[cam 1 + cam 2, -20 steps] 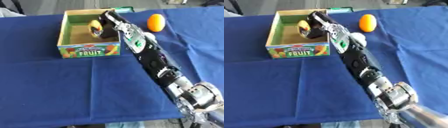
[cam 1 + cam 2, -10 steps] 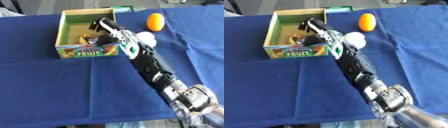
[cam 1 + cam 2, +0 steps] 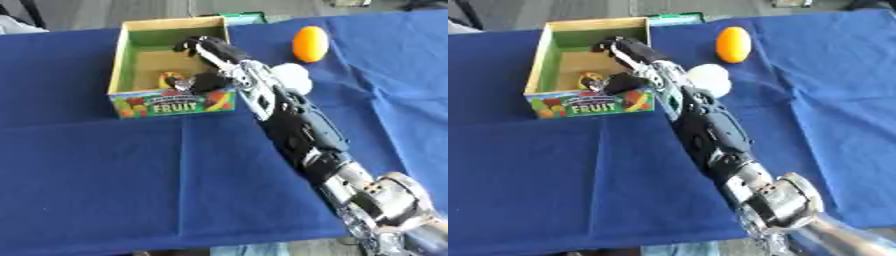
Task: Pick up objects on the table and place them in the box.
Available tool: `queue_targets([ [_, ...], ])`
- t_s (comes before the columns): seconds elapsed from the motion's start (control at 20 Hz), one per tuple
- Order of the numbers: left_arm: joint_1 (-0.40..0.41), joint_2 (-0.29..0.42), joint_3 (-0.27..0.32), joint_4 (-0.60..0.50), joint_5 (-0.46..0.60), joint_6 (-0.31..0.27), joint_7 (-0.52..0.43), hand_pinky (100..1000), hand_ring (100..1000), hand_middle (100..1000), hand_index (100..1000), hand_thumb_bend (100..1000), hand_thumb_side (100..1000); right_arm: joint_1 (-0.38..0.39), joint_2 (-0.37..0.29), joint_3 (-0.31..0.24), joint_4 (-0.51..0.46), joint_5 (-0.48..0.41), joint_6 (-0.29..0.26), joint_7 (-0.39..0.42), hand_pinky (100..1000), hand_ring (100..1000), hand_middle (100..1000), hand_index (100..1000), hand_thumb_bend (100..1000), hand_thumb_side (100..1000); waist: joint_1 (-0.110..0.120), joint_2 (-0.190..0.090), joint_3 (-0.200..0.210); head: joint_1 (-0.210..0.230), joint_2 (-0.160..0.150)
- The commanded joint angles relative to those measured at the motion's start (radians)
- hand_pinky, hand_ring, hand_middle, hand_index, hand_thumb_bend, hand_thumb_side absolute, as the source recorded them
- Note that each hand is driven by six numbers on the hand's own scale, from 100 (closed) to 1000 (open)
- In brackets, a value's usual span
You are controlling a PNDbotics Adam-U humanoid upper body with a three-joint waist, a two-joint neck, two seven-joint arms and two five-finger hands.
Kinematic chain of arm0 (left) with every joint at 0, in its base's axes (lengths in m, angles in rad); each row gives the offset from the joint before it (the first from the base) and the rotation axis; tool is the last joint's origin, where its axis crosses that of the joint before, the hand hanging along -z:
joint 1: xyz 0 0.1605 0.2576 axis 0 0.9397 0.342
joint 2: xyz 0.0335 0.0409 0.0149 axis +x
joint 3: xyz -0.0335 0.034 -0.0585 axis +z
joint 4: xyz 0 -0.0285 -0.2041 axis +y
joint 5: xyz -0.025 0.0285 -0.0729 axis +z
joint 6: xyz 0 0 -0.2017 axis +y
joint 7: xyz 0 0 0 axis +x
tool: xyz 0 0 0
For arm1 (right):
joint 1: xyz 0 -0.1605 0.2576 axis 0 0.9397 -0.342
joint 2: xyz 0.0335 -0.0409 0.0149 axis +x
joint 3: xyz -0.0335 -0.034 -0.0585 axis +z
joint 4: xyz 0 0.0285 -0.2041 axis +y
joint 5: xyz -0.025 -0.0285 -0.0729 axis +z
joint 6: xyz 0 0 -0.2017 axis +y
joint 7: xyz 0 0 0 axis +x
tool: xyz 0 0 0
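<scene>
The right hand [image 3: 203,52] reaches into the box [image 3: 125,61], fingers spread and holding nothing, seemingly having let go of the yellow-and-red item [image 3: 171,80] lying on its floor. An orange [image 3: 310,44] and a pale item [image 3: 709,78] wait on the worktop [image 3: 105,170].

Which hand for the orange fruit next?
Right, probably. The right robot hand is over the box, and the orange fruit lies on that arm's side of the table. The left robot hand shows in neither view.
</scene>
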Motion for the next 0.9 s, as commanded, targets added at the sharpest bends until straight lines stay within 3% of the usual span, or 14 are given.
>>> queue_targets([
  [0.05, -0.003, 0.008, 0.004, -0.010, 0.004, -0.002, 0.001, 729, 485, 594, 668, 100, 650, -0.041, -0.044, -0.015, -0.061, -0.049, 0.003, 0.002, 809, 789, 806, 878, 597, 603, 0.003, -0.018, -0.005, 0.006, 0.005],
  [0.6, 0.005, 0.013, 0.008, -0.010, 0.001, -0.001, 0.005, 729, 486, 593, 668, 100, 652, -0.090, -0.200, -0.056, -0.135, -0.230, 0.087, 0.036, 809, 786, 797, 876, 595, 581, -0.003, -0.026, -0.027, 0.021, 0.005],
  [0.9, 0.006, 0.016, 0.011, -0.010, -0.001, -0.001, 0.007, 730, 487, 593, 668, 100, 652, -0.087, -0.265, -0.081, -0.100, -0.227, 0.126, 0.013, 805, 782, 792, 873, 585, 574, -0.006, -0.026, -0.032, 0.020, 0.005],
])
